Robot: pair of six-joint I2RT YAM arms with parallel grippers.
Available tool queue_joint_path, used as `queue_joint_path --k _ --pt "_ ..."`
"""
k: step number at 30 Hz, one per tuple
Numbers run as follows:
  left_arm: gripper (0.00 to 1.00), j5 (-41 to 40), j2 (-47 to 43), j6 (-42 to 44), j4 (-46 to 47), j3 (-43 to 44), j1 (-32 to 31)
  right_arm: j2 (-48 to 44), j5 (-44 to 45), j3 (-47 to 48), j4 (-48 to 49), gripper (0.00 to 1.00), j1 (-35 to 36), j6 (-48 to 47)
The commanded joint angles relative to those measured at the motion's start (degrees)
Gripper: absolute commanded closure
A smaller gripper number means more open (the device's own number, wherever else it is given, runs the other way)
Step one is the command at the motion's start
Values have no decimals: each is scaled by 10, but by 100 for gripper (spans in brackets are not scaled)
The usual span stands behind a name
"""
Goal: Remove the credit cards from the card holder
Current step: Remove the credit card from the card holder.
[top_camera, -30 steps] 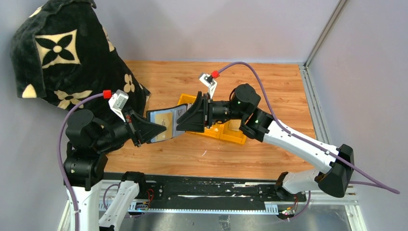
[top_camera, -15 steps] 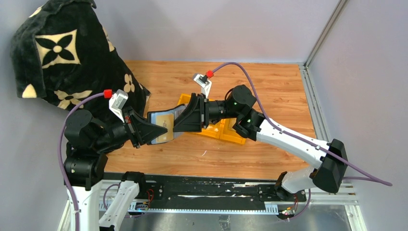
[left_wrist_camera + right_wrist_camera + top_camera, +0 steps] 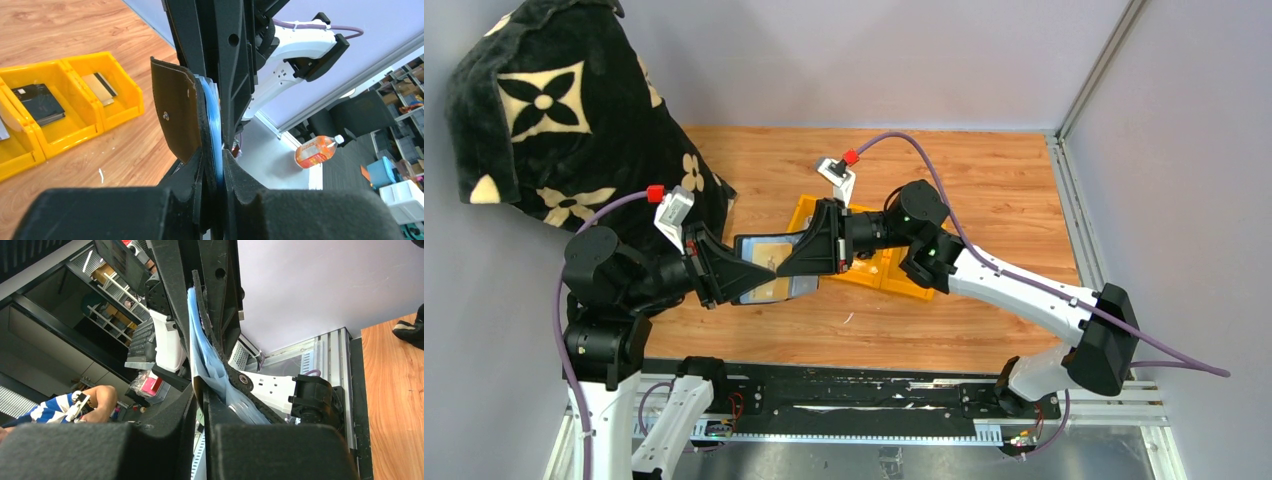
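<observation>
The black card holder (image 3: 796, 288) hangs open in mid-air between both arms, above the table's front. My left gripper (image 3: 759, 275) is shut on its left end; in the left wrist view the holder's black flap (image 3: 177, 115) and blue sleeves (image 3: 215, 125) rise from between those jaws (image 3: 214, 165). A tan credit card (image 3: 769, 258) shows inside the holder. My right gripper (image 3: 782, 265) comes in from the right, and its jaws (image 3: 200, 400) are pinched on a thin pale card edge (image 3: 194, 375) beside the blue sleeves (image 3: 210, 355). Another credit card with a dark stripe (image 3: 100, 87) lies in the bin.
A yellow three-compartment bin (image 3: 914, 285) sits on the wooden table behind the right gripper; it also holds a small black block (image 3: 37, 102). A black blanket with pale flowers (image 3: 554, 110) is heaped at the back left. Grey walls close in the table at the back and right.
The right gripper has moved left onto the open holder and closed its jaws there. The left arm has kept the holder nearly in place.
</observation>
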Motion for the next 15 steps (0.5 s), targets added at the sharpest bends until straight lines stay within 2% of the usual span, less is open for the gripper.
queue_joint_path --k 1,4,8,10,13,15 --pt "83 42 -3 -24 32 -3 1 4 2 -4 -5 90 13 -8" --pt "81 76 -8 -64 74 -8 1 -5 4 -17 18 95 12 -1" --pt "76 107 -13 -115 129 -20 1 -13 0 -22 19 96 13 -2" --pt "78 114 -13 -131 150 -25 1 -17 -3 -28 26 96 13 3" --pt "87 112 -12 -133 152 -22 1 -24 -5 -39 47 81 12 12" --pt "91 110 -12 -132 153 -18 1 -32 -2 -44 50 78 12 13"
